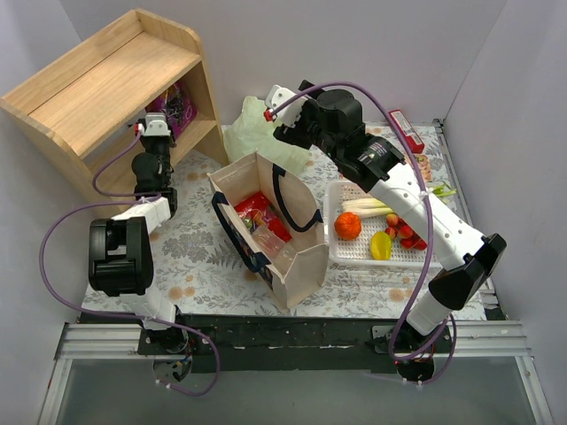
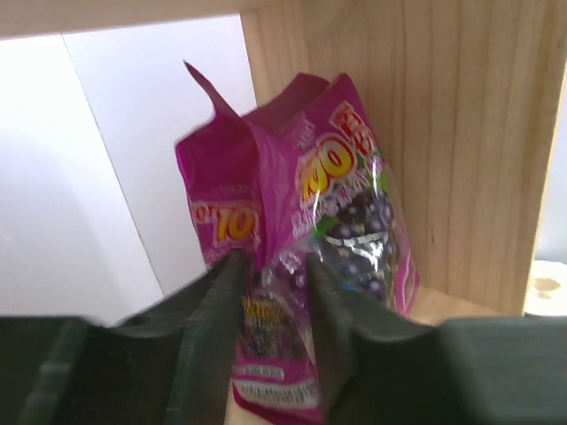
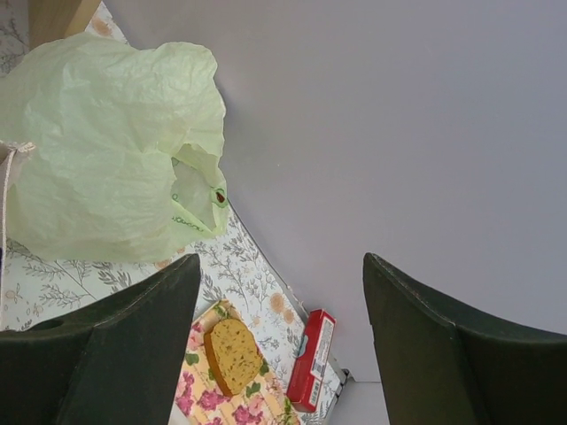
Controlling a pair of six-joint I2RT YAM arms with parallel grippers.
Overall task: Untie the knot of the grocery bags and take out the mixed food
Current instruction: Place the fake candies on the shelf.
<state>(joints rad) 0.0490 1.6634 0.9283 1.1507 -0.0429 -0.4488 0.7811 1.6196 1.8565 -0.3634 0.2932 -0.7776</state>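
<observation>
Far left: a purple snack packet (image 2: 328, 230) stands in the lower bay of the wooden shelf (image 1: 106, 88). Its big yellow-orange print looks like "100" over a picture of dark berries; the small print is blurred. The left arm (image 1: 120, 252) is folded at the elbow, its forearm reaching into that bay. The left fingers (image 2: 213, 301) stand narrowly apart, with the packet's lower part in the gap; we cannot tell whether they press it.

Centre of the desk (image 1: 195, 248): the canvas tote (image 1: 301, 257) stands open with red packets (image 1: 257, 205) inside. Behind it lies the pale green plastic bag (image 3: 97, 150), its mouth gaping.

The right arm (image 1: 416, 204) stretches up and left over the white slotted basket (image 1: 354, 252). The right fingers (image 3: 443, 336) are spread wide, holding nothing, near the green bag.

The basket holds an orange round fruit (image 1: 347, 226), a yellow pepper (image 1: 381, 245) and strawberries (image 1: 407, 232). At the back right lie a slice of brown bread (image 3: 232, 354) and a red packet (image 3: 312, 359) whose label is unreadable.
</observation>
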